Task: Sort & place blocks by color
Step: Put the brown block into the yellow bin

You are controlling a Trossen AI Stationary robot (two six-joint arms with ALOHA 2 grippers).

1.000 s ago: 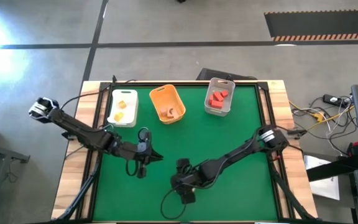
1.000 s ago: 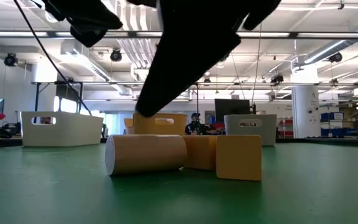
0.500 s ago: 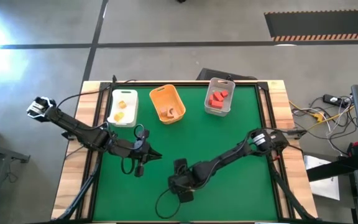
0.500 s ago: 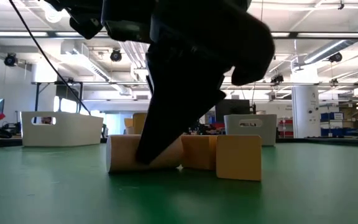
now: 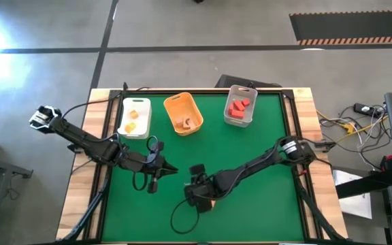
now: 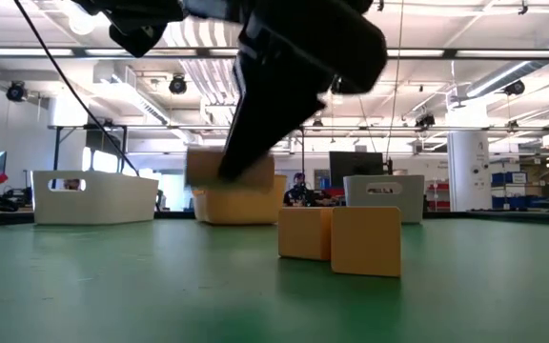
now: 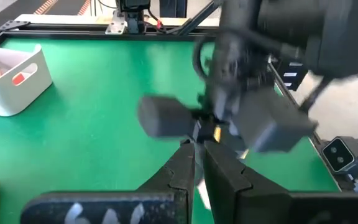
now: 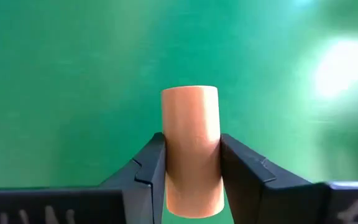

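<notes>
The right tool (image 8: 191,163) holds a tan cylinder block (image 8: 191,149) between its fingers above the counter (image 8: 73,74), and such a round piece could roll out if the grip is loose.

Wide open green on the surface (image 5: 264,153) along the right side and through the middle band below the bins: nothing stands there. Along the far edge three bins bar the way: the white bin (image 5: 135,117), the orange bin (image 5: 182,113) and the grey bin (image 5: 239,104), with narrow lanes between them. Near the front centre, two tan blocks (image 6: 339,238) sit touching on the felt, and the right pincer (image 5: 197,192) hangs just above that spot, clamped on a tan cylinder (image 8: 191,149). The left pincer (image 5: 165,170) sits close beside it, so the gap between the arms is tight.
</notes>
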